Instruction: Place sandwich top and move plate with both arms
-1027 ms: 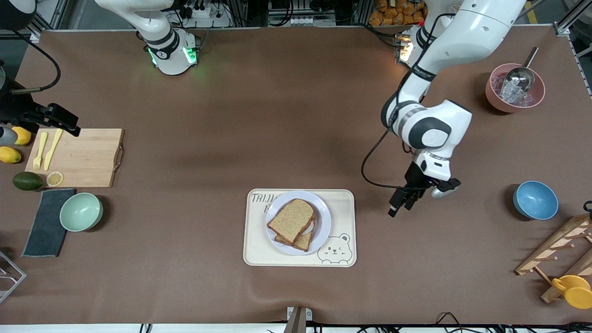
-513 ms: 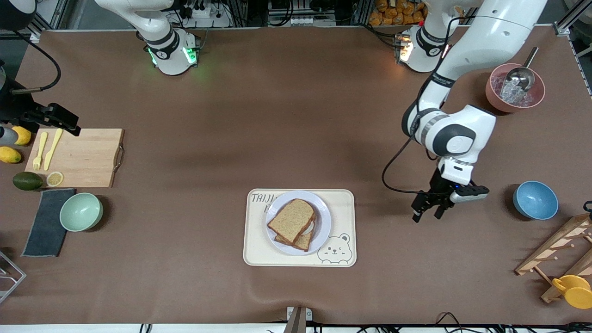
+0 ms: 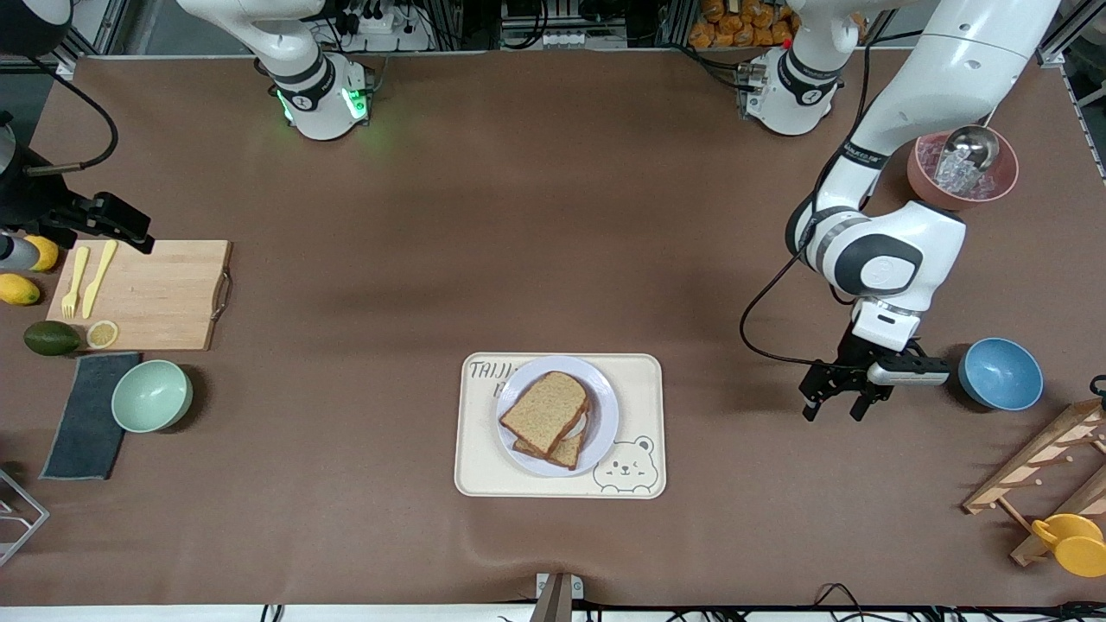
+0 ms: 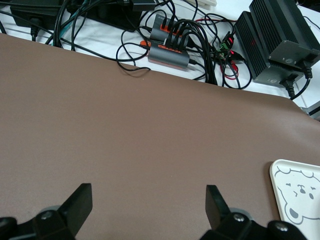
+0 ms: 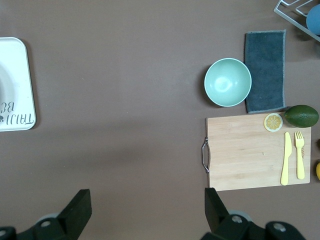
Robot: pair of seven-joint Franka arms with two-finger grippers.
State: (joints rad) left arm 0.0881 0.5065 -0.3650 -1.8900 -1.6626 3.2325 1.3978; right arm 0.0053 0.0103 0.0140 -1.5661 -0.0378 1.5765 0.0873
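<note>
Brown matting covers the table in the front view. Near the front camera sits a cream tray with a bear drawing, and on it the plate. The sandwich top lies on the plate over a lower slice (a little white shows between them). The left gripper hangs over bare mat between the tray and a blue bowl, fingers spread and empty. Toward the right arm's end are a cutting board and a green bowl.

From the left wrist, the spread fingers frame bare mat, with the tray's bear corner at the frame's edge.

From the right wrist, the right gripper, waiting with fingers apart, looks down on the cutting board, green bowl and a dark cloth.
</note>
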